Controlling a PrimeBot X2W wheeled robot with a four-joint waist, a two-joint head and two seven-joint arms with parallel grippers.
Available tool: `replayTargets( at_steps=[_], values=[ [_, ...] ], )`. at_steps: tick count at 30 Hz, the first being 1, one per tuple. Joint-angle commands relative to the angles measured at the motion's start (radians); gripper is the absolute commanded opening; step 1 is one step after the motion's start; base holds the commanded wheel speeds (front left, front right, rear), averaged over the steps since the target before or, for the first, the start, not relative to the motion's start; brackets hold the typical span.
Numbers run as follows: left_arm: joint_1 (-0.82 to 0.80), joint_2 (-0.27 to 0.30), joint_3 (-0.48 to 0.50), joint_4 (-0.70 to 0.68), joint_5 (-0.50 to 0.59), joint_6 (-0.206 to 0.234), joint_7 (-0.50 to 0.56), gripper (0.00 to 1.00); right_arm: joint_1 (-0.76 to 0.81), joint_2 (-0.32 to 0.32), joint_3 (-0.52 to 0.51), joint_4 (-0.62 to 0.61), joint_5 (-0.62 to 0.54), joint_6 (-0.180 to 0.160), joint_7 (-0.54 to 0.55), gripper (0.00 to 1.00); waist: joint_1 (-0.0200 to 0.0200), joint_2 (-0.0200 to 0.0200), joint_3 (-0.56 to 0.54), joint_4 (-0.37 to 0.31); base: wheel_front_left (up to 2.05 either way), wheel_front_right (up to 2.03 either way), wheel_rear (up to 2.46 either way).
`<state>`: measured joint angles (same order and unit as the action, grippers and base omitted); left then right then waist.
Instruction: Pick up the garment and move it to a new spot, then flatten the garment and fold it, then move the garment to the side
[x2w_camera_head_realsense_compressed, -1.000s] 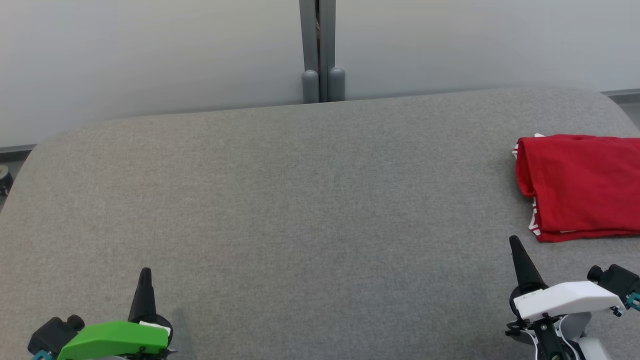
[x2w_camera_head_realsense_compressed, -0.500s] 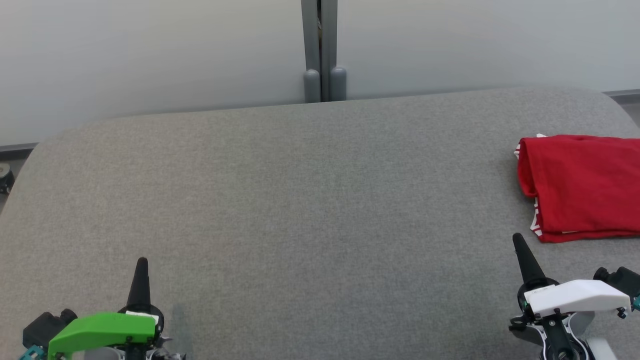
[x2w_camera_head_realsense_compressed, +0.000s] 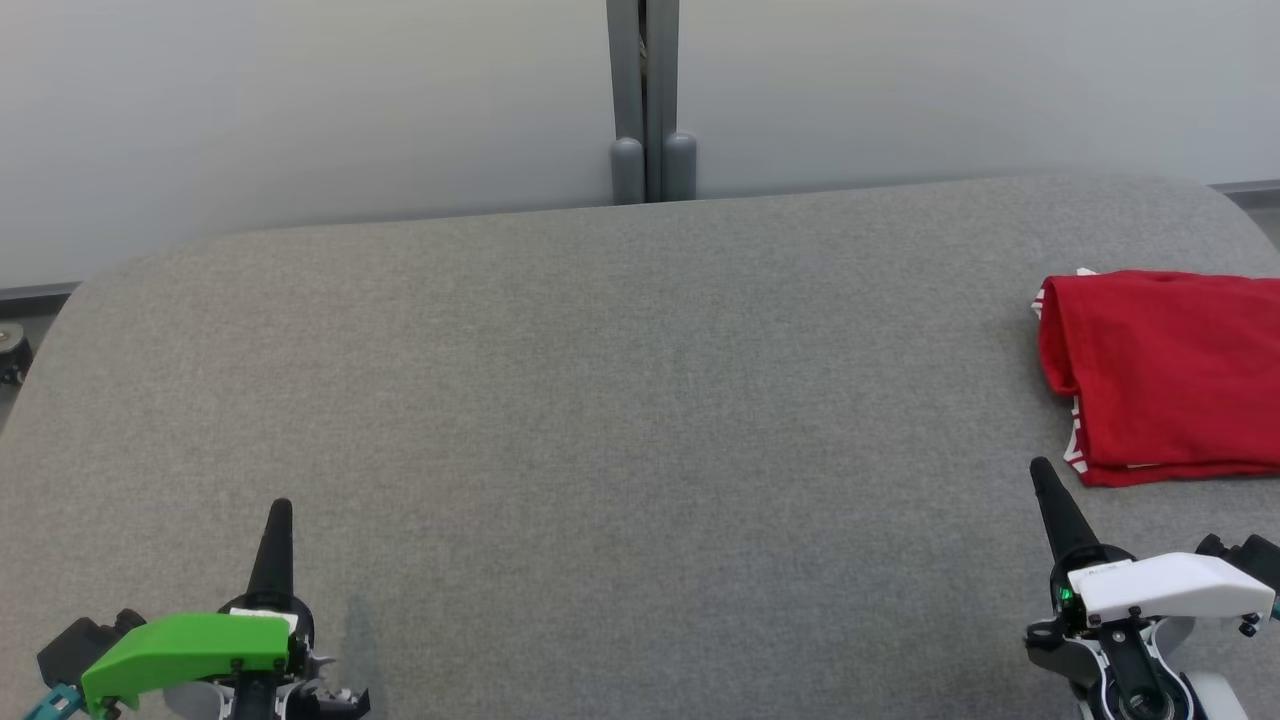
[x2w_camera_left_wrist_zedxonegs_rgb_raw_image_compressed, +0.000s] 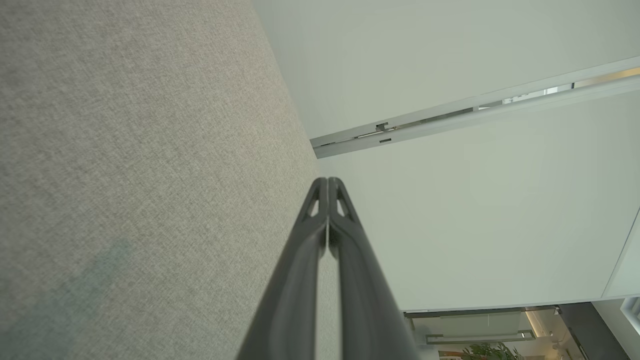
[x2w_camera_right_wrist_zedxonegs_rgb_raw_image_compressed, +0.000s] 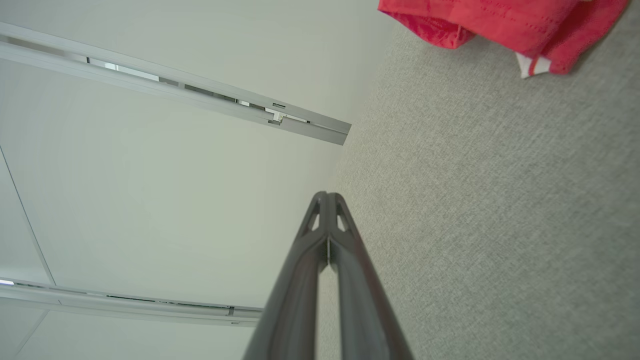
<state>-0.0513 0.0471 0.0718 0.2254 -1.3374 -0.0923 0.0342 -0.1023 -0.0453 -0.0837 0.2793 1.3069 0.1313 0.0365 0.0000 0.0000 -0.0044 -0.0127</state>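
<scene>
Head view: garment lies just beyond my closed right fingers, well apart from my closed left fingers.

Setting: office-type interior, possibly a test room.
Evidence: smooth pale partition panels joined by a grey metal post; one wide worktable covered in grey felt-like fabric, corners rounded; a potted plant in a lit room beyond, small and blurred.

Folded garment on table at frame right edge; left gripper lower left, right gripper lower right, just below garment
</scene>
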Motion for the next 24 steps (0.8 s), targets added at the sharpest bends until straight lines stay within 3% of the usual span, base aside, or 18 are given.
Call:
replayTargets(
  at_steps=[1, 24],
  values=[
    [-0.022, 0.007, 0.008, -0.009, -0.026, -0.005, 0.007, 0.0, -0.017, -0.006, -0.005, -0.012, 0.024, -0.001, 0.007, 0.0, 0.0, 0.0, 0.0, 0.0, 0.0, 0.0, 0.0],
    [-0.052, 0.008, 0.031, -0.008, -0.187, -0.011, 0.053, 0.0, -0.02, -0.007, -0.024, -0.022, 0.203, -0.001, 0.055, 0.0, 0.0, 0.0, 0.002, 0.008, 0.0, 0.0, 0.0]
  ],
)
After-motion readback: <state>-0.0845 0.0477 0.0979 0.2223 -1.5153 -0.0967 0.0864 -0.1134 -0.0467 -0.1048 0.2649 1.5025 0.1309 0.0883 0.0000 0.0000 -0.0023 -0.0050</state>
